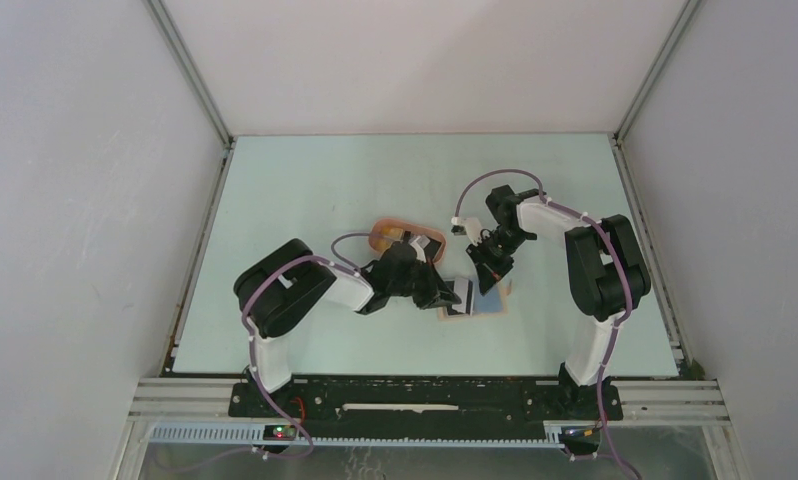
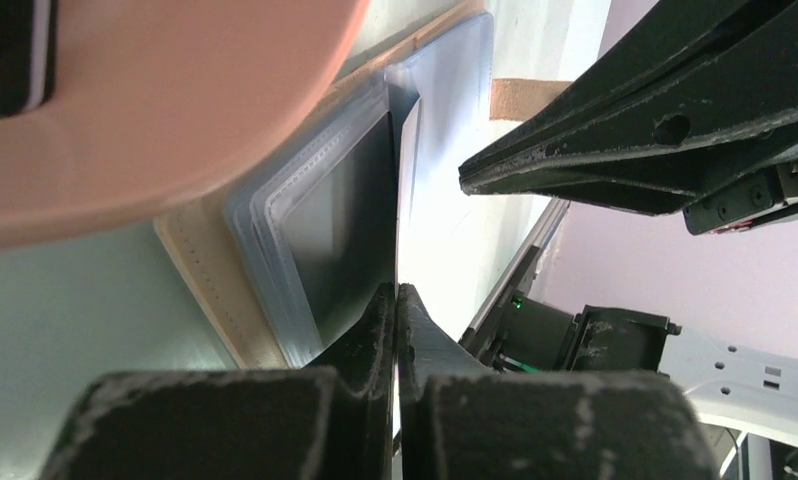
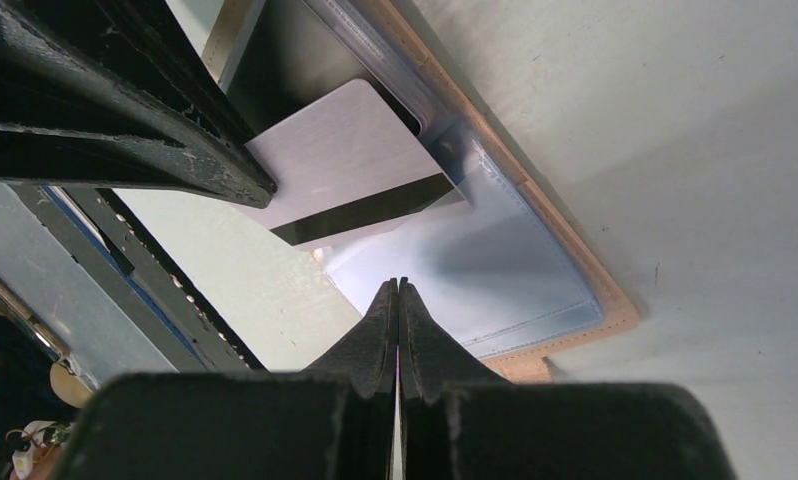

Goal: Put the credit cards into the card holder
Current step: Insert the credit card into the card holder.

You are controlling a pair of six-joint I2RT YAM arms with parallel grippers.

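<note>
Overhead: high behind the arms (image 1: 285,290), looking down over the whole table (image 1: 305,180). Wrists: very close, sighting along own fingers (image 2: 360,350), both sharing the holder (image 2: 210,290).

The left arm (image 1: 285,290) is folded sharply at the elbow, its forearm running right and low. The left claw (image 2: 396,292) has its fingers pressed together on the thin edge of a white striped card (image 3: 345,160). The right arm (image 1: 605,265) rises from its base, arches forward and inward, and drops its wrist steeply. The right claw (image 3: 398,287) points down, fingers closed tip to tip. The two claw tips are near each other, not touching
</note>
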